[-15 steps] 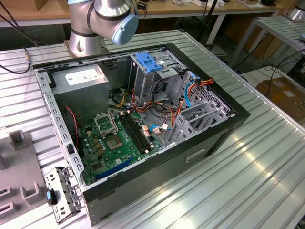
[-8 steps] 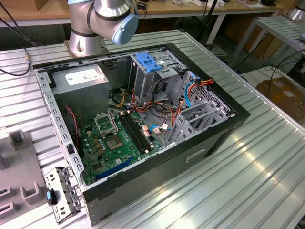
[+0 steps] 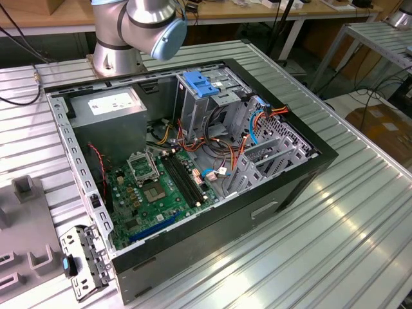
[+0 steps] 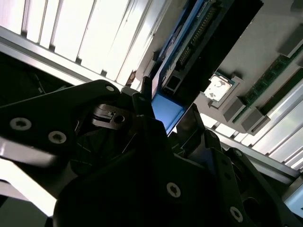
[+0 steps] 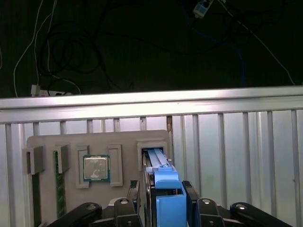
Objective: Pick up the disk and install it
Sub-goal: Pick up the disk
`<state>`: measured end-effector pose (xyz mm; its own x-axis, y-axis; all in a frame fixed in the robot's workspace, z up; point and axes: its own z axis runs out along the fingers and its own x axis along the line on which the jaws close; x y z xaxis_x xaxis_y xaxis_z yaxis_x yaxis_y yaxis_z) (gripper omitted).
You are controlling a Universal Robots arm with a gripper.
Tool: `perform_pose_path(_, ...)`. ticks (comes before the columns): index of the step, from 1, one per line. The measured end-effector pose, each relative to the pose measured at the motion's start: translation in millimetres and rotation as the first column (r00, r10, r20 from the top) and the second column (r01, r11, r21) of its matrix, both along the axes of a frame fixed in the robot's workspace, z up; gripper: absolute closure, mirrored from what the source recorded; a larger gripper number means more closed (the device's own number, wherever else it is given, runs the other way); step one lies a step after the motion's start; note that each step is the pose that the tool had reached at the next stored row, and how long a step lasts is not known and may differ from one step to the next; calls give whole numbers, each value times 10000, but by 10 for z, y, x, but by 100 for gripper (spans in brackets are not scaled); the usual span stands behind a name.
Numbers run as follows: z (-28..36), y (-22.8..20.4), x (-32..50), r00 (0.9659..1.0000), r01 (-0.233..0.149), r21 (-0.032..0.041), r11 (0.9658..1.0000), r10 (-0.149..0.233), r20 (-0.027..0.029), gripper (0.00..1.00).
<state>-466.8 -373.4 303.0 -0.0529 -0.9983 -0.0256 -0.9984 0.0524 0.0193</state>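
Arm: base and blue-capped joint point(image 3: 138, 26) stand at the table's point(image 3: 360, 225) far edge, behind the open computer case point(image 3: 193, 161).
Gripper: the gripper point(image 5: 165, 187) has its fingers point(image 5: 190, 191) open around both sides of the disk point(image 5: 163, 165), not yet gripping it.
Disk: on edge in a slot of the grey fixture plate point(image 5: 128, 139), blue frame towards the gripper.
First wrist view: a processor chip point(image 5: 96, 168) sits in a pocket near the disk.
Second wrist view: the disk's connector edge shows.
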Motion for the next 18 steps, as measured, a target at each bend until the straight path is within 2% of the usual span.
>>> perform_pose_path(5,-62,6,-1,10000,2,47,10000,-2,0,52)
perform_pose_path(18,-70,6,0,10000,0,47,10000,0,-1,52)
